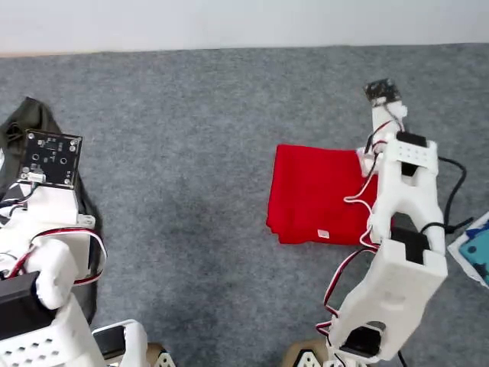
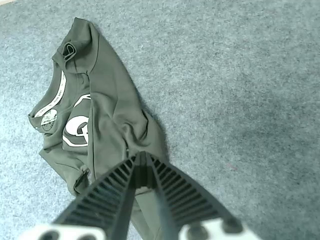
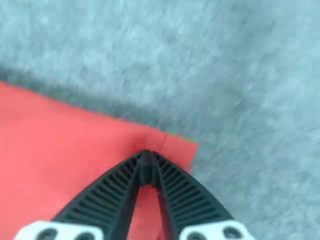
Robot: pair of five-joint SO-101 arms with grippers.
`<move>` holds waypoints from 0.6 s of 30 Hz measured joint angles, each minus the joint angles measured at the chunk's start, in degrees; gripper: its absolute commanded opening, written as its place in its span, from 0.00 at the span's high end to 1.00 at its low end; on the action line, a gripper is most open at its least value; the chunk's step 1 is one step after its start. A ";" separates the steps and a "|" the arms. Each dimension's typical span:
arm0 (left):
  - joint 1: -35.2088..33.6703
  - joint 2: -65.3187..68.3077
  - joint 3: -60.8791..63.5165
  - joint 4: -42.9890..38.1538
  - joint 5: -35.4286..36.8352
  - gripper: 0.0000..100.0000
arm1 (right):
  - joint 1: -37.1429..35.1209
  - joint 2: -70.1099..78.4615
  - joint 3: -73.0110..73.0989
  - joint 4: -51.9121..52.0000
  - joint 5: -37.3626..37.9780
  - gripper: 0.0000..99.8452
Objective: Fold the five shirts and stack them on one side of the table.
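Observation:
A red shirt (image 1: pixel 317 195) lies folded into a rectangle right of the table's middle. My right gripper (image 3: pixel 146 156) is at its far right corner, shut, with the red cloth (image 3: pixel 60 165) just under the tips. A dark green shirt (image 2: pixel 102 115) with a white print lies crumpled at the left edge of the table (image 1: pixel 27 122). My left gripper (image 2: pixel 143 159) is shut and empty, well above it. In the high view the left arm (image 1: pixel 46 229) covers most of that shirt.
The grey carpet-like tabletop (image 1: pixel 183 153) stretches bare between the two shirts. A teal and white item (image 1: pixel 475 251) pokes in at the right edge. The right arm's body and cables (image 1: pixel 397 252) hang over the red shirt's right side.

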 measured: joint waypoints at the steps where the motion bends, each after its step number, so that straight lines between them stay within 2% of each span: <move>1: 0.00 0.00 0.00 0.00 0.00 1.00 | 0.00 0.09 -0.88 0.00 0.00 0.99; 18: 0.00 0.00 0.00 0.00 0.00 1.00 | 2.02 -0.09 -2.29 6.68 0.00 0.99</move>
